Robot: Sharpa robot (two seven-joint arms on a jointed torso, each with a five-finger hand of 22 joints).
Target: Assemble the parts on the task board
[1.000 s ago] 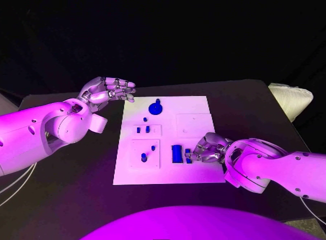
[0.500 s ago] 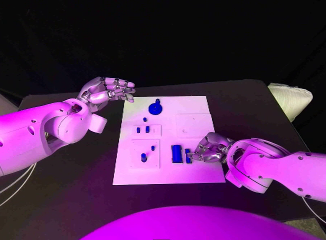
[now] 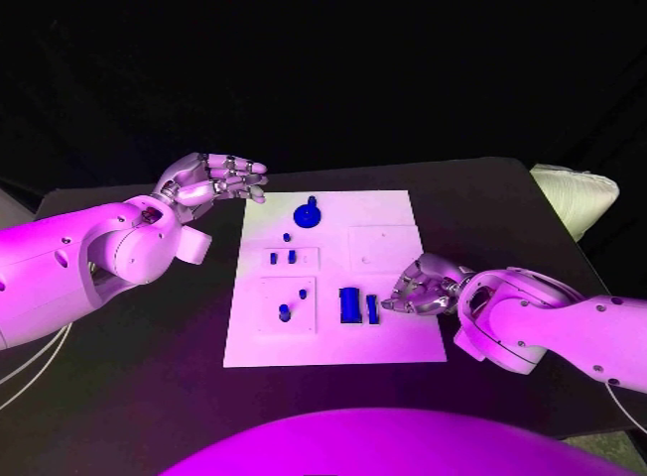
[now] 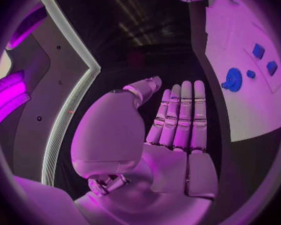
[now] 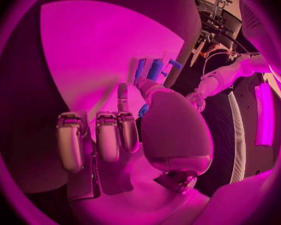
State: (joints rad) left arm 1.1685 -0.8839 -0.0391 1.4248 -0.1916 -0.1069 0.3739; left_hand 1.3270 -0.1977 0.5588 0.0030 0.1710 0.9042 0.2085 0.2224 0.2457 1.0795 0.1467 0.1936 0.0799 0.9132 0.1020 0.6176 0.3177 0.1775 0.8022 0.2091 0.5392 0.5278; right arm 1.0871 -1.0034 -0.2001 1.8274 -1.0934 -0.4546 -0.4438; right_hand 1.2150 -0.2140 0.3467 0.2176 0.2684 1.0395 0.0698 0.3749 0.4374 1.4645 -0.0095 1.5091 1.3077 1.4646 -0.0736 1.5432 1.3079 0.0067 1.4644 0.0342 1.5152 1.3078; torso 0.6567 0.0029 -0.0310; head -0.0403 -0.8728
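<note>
Right robot hand (image 3: 420, 294): it hovers over the near right part of the task board, just beside the two upright blue blocks; its fingers are curled in, and I cannot tell if a part is between them.
Left robot hand (image 3: 213, 178): it hangs above the desk beyond the far left corner of the board; the wrist view shows the fingers (image 4: 181, 116) straight and side by side, the palm bare, grasping nothing.
Task board (image 3: 388, 210): a white plate in the middle of the desk (image 3: 152, 377), long side running away from the robot.
Round blue part (image 3: 310, 214): it lies near the far edge of the board, at the left.
Two small blue pegs (image 3: 284, 257): they stand in a square recess at the left middle.
Blue blocks (image 3: 358, 304): a wider one and a narrow one, side by side, near the front edge.
Small blue parts (image 3: 293, 304): they sit in the near left recess.
</note>
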